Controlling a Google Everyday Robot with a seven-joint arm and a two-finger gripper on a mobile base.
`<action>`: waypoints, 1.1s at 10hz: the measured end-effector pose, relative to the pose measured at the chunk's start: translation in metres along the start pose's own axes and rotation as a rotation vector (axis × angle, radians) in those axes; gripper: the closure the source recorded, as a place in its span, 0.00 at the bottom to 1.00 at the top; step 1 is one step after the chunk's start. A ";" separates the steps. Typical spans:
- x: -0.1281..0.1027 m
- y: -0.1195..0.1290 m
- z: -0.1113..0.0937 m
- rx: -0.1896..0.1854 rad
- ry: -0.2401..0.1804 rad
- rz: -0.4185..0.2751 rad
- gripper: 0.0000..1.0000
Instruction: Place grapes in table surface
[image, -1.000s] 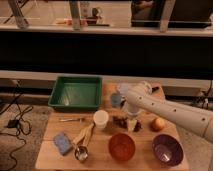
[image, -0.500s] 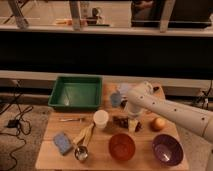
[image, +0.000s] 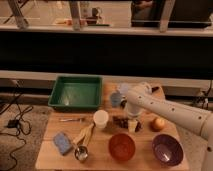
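The grapes are a small dark bunch lying on the light tan wooden table surface, just right of a white cup and behind the orange bowl. My white arm reaches in from the right. My gripper points down at the tabletop, above the middle of the bunch. I cannot tell whether it touches the grapes.
A green tray sits at the back left. A white cup, a round yellow-orange fruit, a purple bowl, a blue sponge, a metal scoop and a pale blue object stand around.
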 end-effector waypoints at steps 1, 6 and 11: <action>0.001 0.000 0.000 0.000 0.000 0.003 0.25; 0.002 0.000 0.001 0.000 -0.008 0.007 0.75; -0.002 0.000 -0.002 0.007 -0.037 -0.002 0.96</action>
